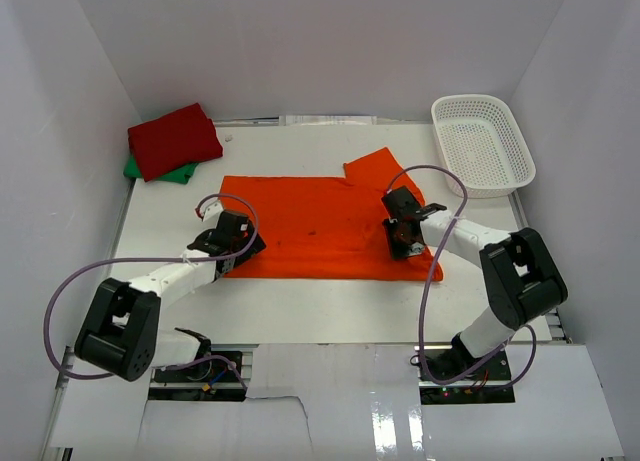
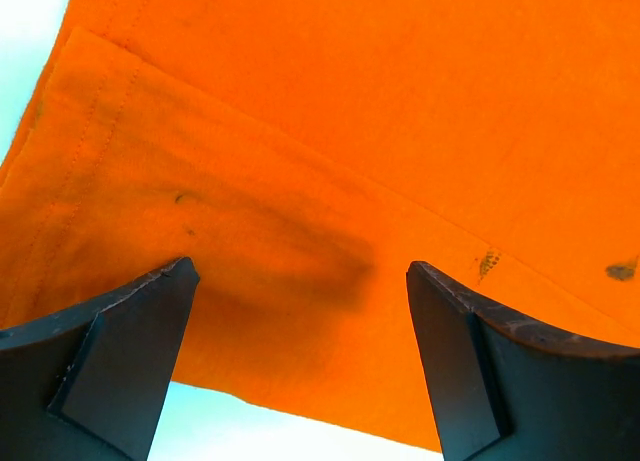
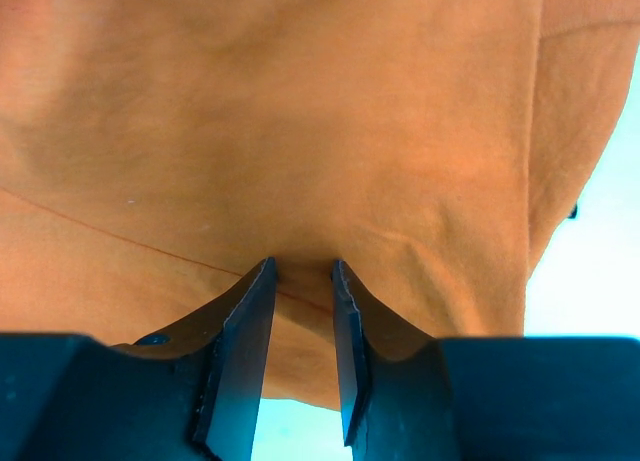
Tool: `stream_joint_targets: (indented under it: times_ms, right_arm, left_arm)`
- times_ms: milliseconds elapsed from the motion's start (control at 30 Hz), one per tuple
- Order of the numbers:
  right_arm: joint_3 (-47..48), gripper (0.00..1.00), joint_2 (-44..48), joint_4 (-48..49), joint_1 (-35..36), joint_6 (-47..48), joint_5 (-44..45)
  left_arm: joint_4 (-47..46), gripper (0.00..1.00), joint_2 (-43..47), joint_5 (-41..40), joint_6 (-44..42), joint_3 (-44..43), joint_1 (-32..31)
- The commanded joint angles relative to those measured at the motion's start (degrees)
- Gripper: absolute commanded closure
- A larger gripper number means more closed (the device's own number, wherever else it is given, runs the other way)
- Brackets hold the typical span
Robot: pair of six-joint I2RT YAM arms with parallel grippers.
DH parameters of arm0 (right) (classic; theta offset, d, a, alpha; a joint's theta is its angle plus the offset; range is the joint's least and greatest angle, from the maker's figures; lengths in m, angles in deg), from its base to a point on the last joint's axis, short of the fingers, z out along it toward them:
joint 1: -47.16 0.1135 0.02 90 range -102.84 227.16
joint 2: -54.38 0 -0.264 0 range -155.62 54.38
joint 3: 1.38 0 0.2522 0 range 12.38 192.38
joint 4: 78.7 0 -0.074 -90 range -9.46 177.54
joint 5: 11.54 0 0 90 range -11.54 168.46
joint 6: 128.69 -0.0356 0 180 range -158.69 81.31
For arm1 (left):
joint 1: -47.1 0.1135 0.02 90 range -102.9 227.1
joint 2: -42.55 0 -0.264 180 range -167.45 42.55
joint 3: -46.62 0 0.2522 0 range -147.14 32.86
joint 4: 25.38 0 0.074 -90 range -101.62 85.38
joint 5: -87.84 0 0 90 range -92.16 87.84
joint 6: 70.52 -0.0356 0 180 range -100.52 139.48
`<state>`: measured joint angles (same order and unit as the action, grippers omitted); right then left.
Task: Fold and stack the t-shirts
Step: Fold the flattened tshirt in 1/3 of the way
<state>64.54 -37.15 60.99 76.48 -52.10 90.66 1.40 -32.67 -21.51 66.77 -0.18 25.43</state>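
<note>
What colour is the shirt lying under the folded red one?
The bottom shirt is green, best seen in the top external view.

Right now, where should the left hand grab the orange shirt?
At the near-left corner of the orange t-shirt, coming in low from the left. The cloth lies flat there with a free edge, and the open left hand sits over it.

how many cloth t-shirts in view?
3: bright orange cloth t-shirt spread mid-table; folded deep red t-shirt at far-left corner, atop green t-shirt peeking beneath. More could hide underneath.
</note>
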Motion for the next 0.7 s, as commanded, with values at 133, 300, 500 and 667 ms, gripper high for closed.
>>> stream_joint_targets:
  times_ms: [133,300,500,667]
  right_arm:
    - [-5.1,0.64,5.9,-8.3,1.2,-3.6,1.0]
    - [-7.2,0.62,7.2,-9.0,1.5,-4.7,0.9]
    - [-4.5,0.57,8.8,-11.4,1.5,-4.4,2.7]
    - [1.1,0.45,10.1,-12.1,1.4,-3.5,3.6]
  left_arm:
    - [13.3,0.02,7.7,2.0,7.4,2.4,-2.5]
    - [18.1,0.02,10.7,1.7,10.2,3.7,-5.0]
    - [20.4,0.02,10.7,1.0,11.7,3.0,-7.9]
    - [22.8,0.02,8.8,-1.4,13.4,-1.4,-11.5]
